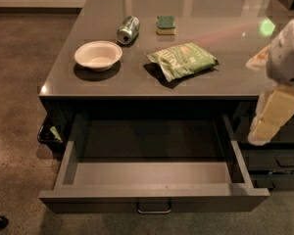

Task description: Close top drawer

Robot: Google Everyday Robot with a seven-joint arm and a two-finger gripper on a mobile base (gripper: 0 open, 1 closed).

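The top drawer (152, 177) is pulled far out below the counter. It is wide, shallow and dark grey, with an empty grey floor and a small silver bar handle (154, 210) at the centre of its flat front. My gripper (270, 119) hangs at the right edge of the view, pale cream below the white wrist. It is beside and above the drawer's right side wall and does not touch the drawer.
On the grey counter (235, 58) lie a white bowl (98, 55), a tipped can (128, 29), a green sponge (165, 25) and a green chip bag (182, 59). Lower drawers with dark handles (288, 162) sit at the right. A brown floor (14, 82) spreads left.
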